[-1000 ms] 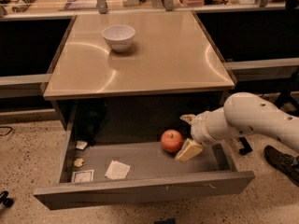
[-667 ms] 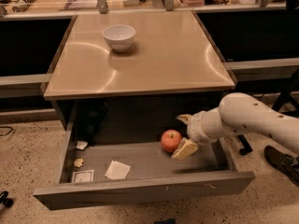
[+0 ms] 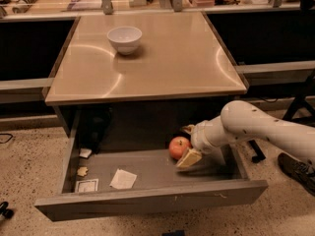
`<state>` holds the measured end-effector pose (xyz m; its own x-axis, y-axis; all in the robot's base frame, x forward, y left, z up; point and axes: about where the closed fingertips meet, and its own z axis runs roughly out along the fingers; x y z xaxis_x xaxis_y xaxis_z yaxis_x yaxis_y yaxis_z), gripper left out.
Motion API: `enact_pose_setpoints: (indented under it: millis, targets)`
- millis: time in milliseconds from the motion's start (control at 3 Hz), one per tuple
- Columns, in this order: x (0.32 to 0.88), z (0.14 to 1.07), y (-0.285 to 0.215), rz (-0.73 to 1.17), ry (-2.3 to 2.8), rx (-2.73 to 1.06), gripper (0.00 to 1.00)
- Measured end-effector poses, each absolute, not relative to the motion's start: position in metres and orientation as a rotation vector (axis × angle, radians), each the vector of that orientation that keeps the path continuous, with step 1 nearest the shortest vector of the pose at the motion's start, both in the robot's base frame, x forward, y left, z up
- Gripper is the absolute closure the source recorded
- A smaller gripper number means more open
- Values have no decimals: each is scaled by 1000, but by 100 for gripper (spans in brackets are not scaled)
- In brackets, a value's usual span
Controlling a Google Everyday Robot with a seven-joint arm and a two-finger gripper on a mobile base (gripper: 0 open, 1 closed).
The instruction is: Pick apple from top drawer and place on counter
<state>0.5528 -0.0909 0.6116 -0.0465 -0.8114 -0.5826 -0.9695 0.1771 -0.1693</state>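
The red-orange apple (image 3: 177, 147) lies on the floor of the open grey top drawer (image 3: 147, 198), right of its middle. My gripper (image 3: 188, 143) reaches into the drawer from the right on a white arm. Its two tan fingers are open, one fingertip (image 3: 189, 158) in front of the apple and the other behind it, against the apple's right side. The apple rests on the drawer floor. The tan glossy counter (image 3: 172, 58) spreads above the drawer.
A white bowl (image 3: 124, 38) stands on the counter at the back left. Paper scraps (image 3: 122, 179) lie on the drawer floor at the left. A cluttered workbench (image 3: 74, 1) runs along the back. A dark stand leg (image 3: 295, 107) is at the right.
My gripper has moved a little left, closer around the apple's right side. The apple has stayed in place.
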Motion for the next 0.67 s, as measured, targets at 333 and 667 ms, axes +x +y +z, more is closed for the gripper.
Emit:
enact_pose_setpoints:
  millis: [333, 667]
  targets:
    - [553, 608, -90, 372, 1897, -1674, 50]
    - [553, 609, -90, 372, 1897, -1674, 73]
